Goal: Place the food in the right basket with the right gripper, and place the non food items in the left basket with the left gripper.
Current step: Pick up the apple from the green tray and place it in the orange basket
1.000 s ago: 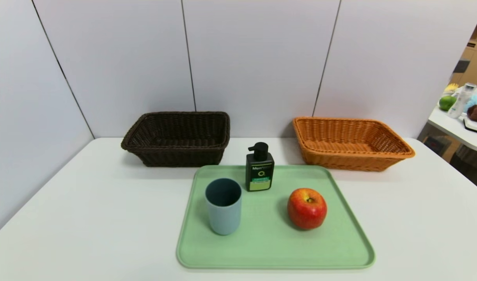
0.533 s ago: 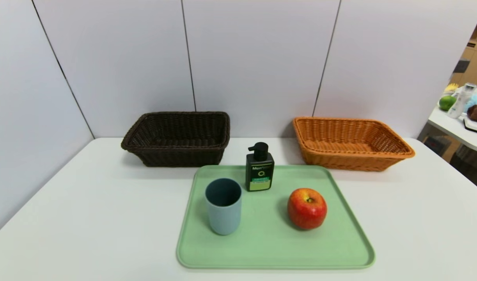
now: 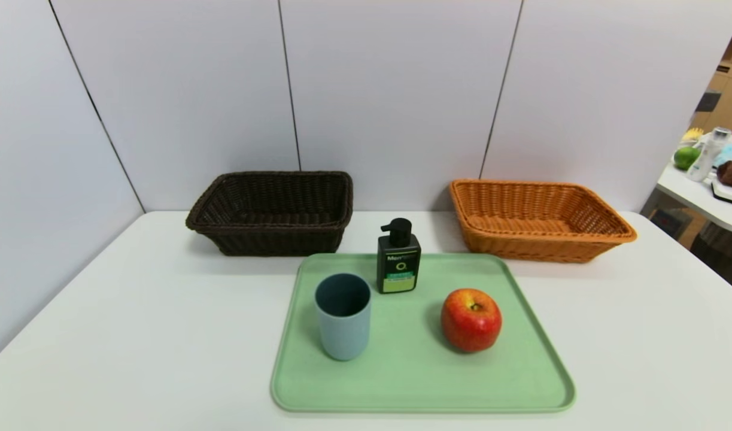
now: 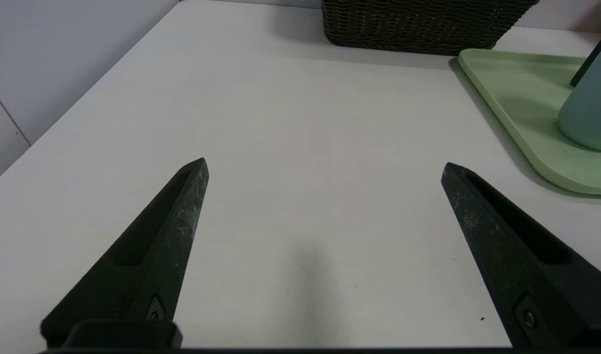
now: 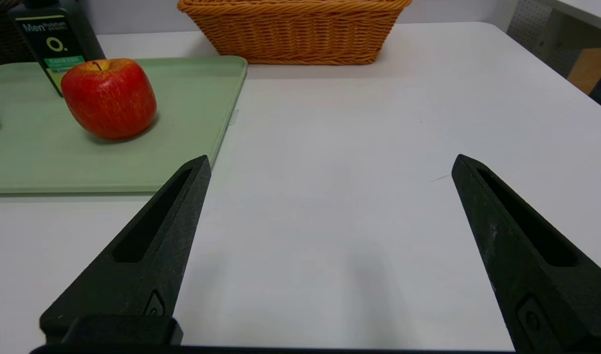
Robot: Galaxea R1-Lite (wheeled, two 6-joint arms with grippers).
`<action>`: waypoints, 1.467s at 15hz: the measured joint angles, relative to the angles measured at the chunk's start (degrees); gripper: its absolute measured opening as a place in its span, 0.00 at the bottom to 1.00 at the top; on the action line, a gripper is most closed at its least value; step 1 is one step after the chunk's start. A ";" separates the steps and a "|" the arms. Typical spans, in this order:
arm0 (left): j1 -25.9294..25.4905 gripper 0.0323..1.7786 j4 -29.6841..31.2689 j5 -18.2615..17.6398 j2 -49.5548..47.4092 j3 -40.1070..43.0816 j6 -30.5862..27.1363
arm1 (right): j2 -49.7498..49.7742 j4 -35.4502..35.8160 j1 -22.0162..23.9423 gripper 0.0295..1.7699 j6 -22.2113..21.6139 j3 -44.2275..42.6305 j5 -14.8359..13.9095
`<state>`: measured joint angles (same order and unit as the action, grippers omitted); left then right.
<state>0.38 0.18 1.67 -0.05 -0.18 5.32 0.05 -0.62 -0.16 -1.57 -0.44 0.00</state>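
Note:
A red apple, a blue-grey cup and a black pump bottle stand on a green tray. Behind it sit the dark brown left basket and the orange right basket, both with nothing in them. Neither arm shows in the head view. My left gripper hangs open low over bare table, short of the tray's left edge. Over bare table off the tray's right edge, my right gripper is open too.
The green tray lies mid-table. White wall panels close the back and left of the white table. Off to the right stands a second table with a green fruit, a bottle and cloths.

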 joint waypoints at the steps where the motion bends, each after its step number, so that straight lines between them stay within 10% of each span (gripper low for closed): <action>1: 0.00 0.95 -0.02 -0.02 0.00 0.00 0.02 | 0.00 0.00 0.00 0.96 0.06 0.00 0.00; 13: 0.02 0.95 -0.95 -2.02 0.90 -3.45 -3.17 | -0.51 -2.71 0.05 0.96 1.62 -4.46 0.74; 22: -0.09 0.95 7.01 -3.99 31.60 -27.95 -3.39 | -21.21 -5.72 0.56 0.96 5.18 -27.23 3.46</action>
<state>0.29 7.19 -2.32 31.55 -28.14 1.93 -21.16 -6.34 0.40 3.61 -27.67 3.46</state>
